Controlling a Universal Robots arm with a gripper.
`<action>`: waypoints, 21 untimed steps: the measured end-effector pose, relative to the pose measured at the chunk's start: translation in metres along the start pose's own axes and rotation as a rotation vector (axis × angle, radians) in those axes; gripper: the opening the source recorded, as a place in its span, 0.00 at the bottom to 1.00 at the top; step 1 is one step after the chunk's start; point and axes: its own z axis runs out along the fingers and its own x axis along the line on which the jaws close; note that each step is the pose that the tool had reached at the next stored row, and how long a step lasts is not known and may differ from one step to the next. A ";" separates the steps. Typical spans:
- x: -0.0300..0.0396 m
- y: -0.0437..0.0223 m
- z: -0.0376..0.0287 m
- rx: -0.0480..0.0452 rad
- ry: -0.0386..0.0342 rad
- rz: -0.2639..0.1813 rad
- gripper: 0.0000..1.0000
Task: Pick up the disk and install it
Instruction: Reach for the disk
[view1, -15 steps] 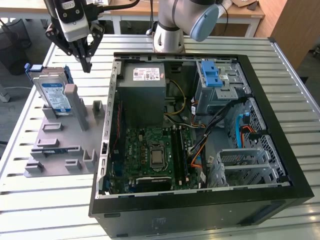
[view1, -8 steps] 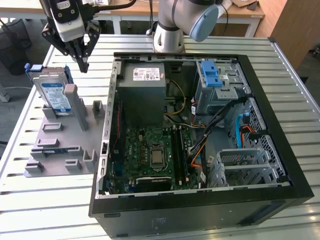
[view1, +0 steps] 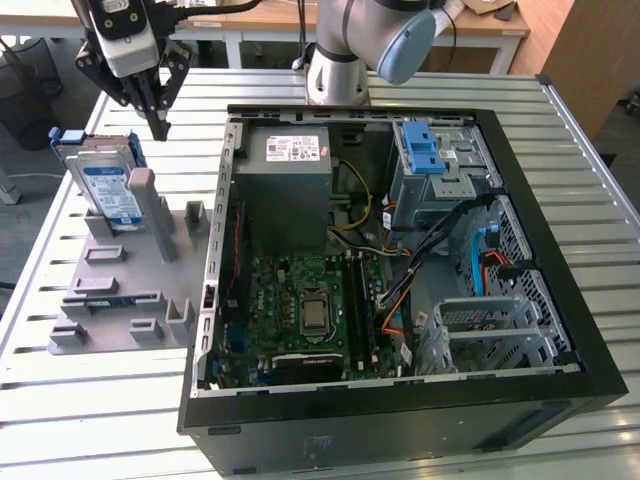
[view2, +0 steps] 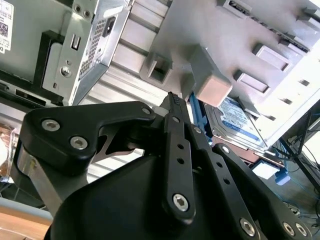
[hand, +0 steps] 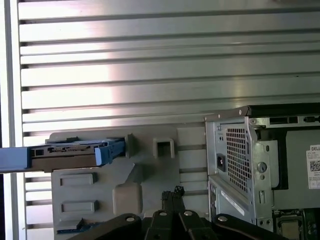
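Observation:
The disk (view1: 108, 186) is a silver drive with a white-and-blue label in a blue bracket. It leans upright in a slot at the far end of the grey fixture plate (view1: 105, 295), at the exterior view's left. My gripper (view1: 160, 126) hangs above the fixture, just to the right of the disk and apart from it. Its fingers are shut together to a point with nothing between them. In the second wrist view the fingertips (view2: 173, 102) sit near a grey post, with the disk (view2: 235, 117) beyond. In the first wrist view the disk (hand: 75, 151) is edge-on, away from the gripper (hand: 173, 192).
An open black computer case (view1: 560, 300) lies on the slatted metal table (view1: 600, 160), with a grey power supply (view1: 285, 170), motherboard (view1: 310, 305), cables and a drive bay with a blue latch (view1: 424, 153). Grey posts (view1: 143, 195) stand on the fixture.

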 end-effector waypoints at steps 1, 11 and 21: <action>0.0017 0.0014 0.0000 0.0000 0.0000 0.000 0.11; 0.0044 0.0027 0.0000 0.0001 0.0002 0.000 0.11; 0.0129 0.0020 0.0002 0.0001 0.0002 0.000 0.11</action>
